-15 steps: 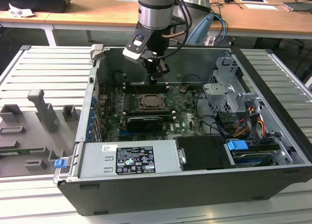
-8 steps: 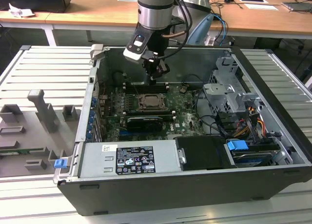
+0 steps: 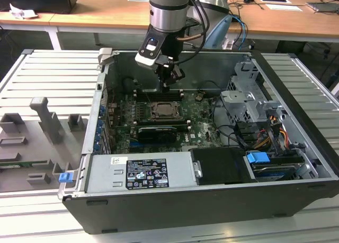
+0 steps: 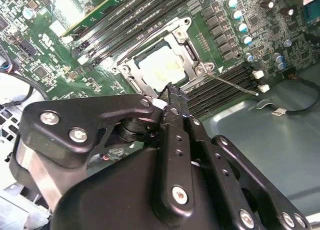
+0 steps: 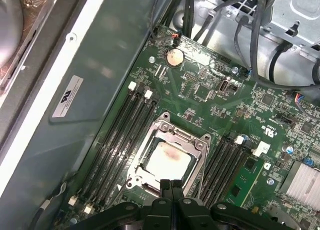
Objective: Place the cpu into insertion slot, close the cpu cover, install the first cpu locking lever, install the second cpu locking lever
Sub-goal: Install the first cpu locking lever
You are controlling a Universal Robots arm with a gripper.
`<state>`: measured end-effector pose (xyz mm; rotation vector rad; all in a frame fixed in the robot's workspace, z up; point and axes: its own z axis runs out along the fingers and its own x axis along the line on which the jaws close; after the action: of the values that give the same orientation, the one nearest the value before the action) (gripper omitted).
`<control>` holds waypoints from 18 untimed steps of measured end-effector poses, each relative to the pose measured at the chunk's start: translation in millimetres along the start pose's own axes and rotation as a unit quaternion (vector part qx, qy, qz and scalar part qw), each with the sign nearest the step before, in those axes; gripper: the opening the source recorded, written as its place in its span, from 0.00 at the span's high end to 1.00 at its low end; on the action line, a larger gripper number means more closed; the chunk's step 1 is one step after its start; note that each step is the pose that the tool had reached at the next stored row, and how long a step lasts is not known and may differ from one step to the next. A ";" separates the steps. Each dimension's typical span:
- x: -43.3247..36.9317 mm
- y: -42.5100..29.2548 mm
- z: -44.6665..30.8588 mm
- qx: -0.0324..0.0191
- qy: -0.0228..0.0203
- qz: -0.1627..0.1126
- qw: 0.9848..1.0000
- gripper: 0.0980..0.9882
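While poised just above the cpu cover (image 5: 176,134) framing the cpu (image 5: 167,160), the gripper (image 5: 172,183) has its fingers pressed together, gripping nothing.

— Where does the computer case (image 3: 212,206) sit?

— On the counter (image 3: 47,73); the circuit board (image 3: 198,113) lies flat inside it; in the exterior view the power supply (image 3: 143,171) runs along the near side; the drive cage (image 3: 246,97) stands at the exterior view's right.

— And the cpu (image 5: 167,160)?

— In the insertion slot (image 3: 168,111), mid-board; the cpu cover (image 5: 176,134) lies flat around it; memory slots (image 5: 125,130) run along both sides; the long card (image 3: 156,132) lies just before the slot; the fingers (image 5: 166,189) hang above the slot.
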<state>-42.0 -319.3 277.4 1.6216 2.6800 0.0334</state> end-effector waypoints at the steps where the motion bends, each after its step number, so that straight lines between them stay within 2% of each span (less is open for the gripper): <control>1: 0.0 -0.1 0.0 0.000 0.000 -0.002 1.000 0.99; 18: 0.4 -1.5 0.0 0.000 0.001 -0.045 0.999 0.99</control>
<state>-43.4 -319.7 277.4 1.4990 2.7516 0.0341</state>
